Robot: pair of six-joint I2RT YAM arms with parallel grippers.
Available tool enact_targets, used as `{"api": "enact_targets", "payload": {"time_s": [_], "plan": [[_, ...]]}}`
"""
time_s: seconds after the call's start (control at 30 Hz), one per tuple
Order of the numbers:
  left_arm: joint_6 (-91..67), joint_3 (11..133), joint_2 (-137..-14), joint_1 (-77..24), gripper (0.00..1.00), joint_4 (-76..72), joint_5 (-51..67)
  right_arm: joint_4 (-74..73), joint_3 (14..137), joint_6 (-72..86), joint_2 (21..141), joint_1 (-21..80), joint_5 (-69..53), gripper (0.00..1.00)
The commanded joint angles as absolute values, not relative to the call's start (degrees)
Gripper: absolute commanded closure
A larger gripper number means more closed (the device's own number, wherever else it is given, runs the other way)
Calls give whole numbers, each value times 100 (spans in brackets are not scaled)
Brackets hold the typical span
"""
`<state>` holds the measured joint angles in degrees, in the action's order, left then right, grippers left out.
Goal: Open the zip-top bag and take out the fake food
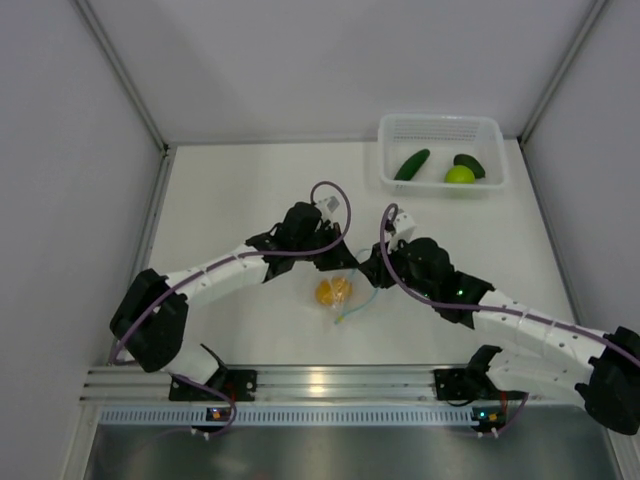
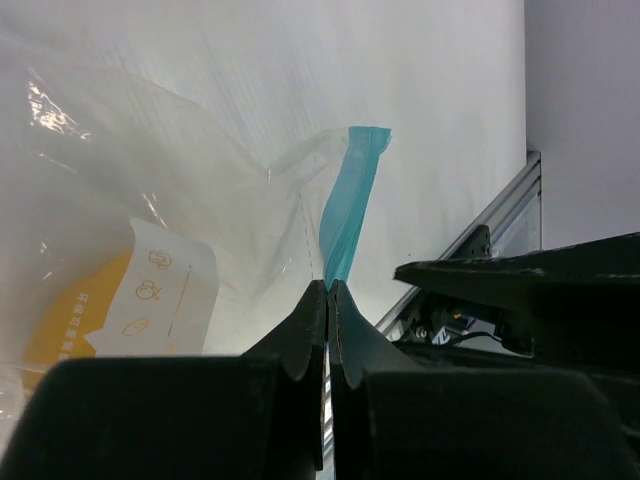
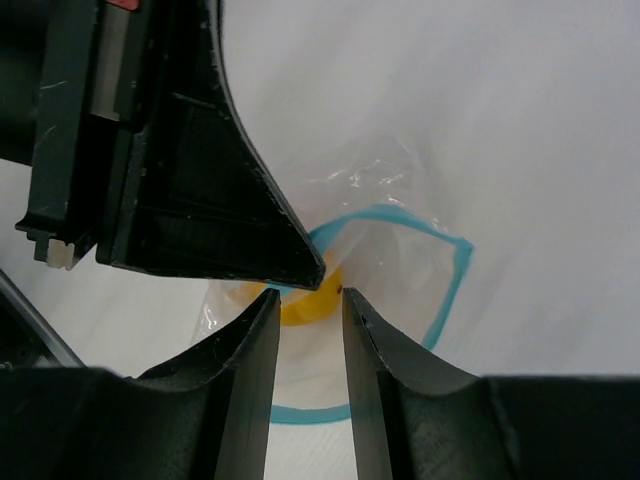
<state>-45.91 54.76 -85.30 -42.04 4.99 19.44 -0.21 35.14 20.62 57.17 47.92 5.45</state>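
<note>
Inspector: Location and condition of the zip-top bag (image 1: 356, 299)?

Assessor: Centre of the white table (image 1: 240, 200), between the two arms. Thin clear film, heavily creased and glossy. The light blue zip strip (image 2: 350, 200) curves around the mouth. In the right wrist view the strip forms a rounded loop, so the mouth stands parted.

Inspector: Contents?

Assessor: One orange fruit (image 1: 333, 291), round and smooth, seen through the film. A white printed label lies over it in the left wrist view.

Inspector: Left gripper (image 2: 328, 288)?

Assessor: Clenched. The two black tapered fingers meet at their tips and pinch the lower end of the zip strip, which rises upright from them.

Inspector: Right gripper (image 3: 310, 298)?

Assessor: Jaws stand a narrow gap apart, pointed at the bag mouth, with the orange fruit showing between the tips. Whether film lies between them I cannot tell. The left finger sits just beside, above and to the left in that view.

Inspector: Remaining food?

Assessor: In the white mesh basket (image 1: 438, 119) at the far right corner, well apart from the bag. The long dark green cucumber (image 1: 411, 164) lies at a slant. The lime-green ball (image 1: 459, 174) touches the dark green oval (image 1: 471, 164).
</note>
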Motion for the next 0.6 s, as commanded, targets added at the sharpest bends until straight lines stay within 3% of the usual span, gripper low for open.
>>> {"api": "enact_targets", "payload": {"time_s": [0.0, 0.37, 0.57], "plan": [[-4509, 5809, -8701, -4201, 100, 316, 2459, 641, 3437, 1529, 5958, 4922, -228, 68], [-3570, 6301, -8736, -4192, 100, 711, 3471, 1581, 2840, 1371, 6083, 4957, -1019, 69], [-3769, 6837, -8806, -4184, 100, 984, 3901, 985, 2961, 1581, 5924, 5071, -90, 71]]}}
